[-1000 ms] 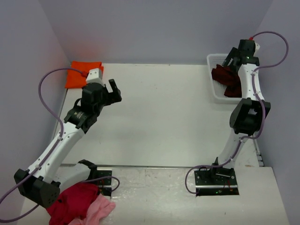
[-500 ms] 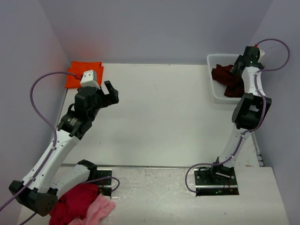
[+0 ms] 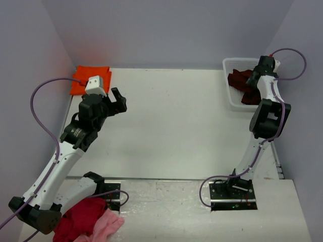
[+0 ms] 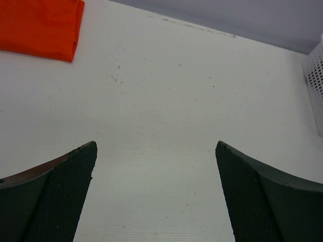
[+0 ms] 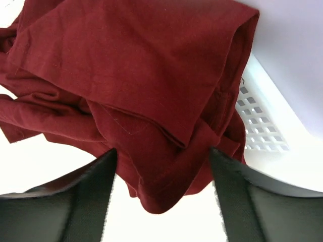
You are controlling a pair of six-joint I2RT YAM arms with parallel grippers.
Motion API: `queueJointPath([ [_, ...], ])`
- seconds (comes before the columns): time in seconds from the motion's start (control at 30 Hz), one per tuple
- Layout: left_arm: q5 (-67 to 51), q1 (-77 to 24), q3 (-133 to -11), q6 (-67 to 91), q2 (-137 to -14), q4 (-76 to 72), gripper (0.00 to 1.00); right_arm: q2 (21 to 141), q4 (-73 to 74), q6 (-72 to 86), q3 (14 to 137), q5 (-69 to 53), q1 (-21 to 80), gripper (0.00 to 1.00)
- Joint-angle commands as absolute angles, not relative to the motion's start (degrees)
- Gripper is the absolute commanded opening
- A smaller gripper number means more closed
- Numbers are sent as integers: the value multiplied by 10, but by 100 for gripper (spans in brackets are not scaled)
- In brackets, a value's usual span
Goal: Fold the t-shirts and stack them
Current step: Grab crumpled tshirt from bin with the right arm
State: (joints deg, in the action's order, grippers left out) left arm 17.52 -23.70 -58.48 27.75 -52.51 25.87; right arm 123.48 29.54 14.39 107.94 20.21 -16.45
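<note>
Maroon shirt (image 5: 131, 75) lies crumpled in the basket (image 5: 257, 126) at the far right of the bench (image 3: 176, 121), with the right fingers (image 5: 70, 201) spread wide around a fold, not clamped. Orange shirt (image 3: 83, 76) lies folded at the far left corner, and the left fingers (image 4: 50, 201) hover fully apart, empty.

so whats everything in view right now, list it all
orange t-shirt: one, bright orange, folded flat at the table's far left corner
maroon t-shirt: one, dark maroon, crumpled in the basket
basket: one, white lattice, far right of the table
red garment: one, crimson, heaped by the left arm's base
pink garment: one, light pink, touching the red garment on its near right side
table: one, white
left gripper: one, black, open above bare table near the orange t-shirt
right gripper: one, black, open, fingers either side of the maroon t-shirt
</note>
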Motion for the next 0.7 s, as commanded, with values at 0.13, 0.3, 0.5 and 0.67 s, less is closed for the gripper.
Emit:
queueJointPath([
  [0.13,178,-239,-599,264,-519,263,100,1236,269,133,1104,222,-164,48],
  [0.3,176,-238,-590,265,-515,258,100,1247,280,113,1165,222,-165,30],
  [0.5,166,-239,-578,265,-515,254,100,1251,300,129,1206,201,-163,0],
  [0.67,169,-239,-568,265,-513,253,100,1231,287,125,1214,200,-146,0],
])
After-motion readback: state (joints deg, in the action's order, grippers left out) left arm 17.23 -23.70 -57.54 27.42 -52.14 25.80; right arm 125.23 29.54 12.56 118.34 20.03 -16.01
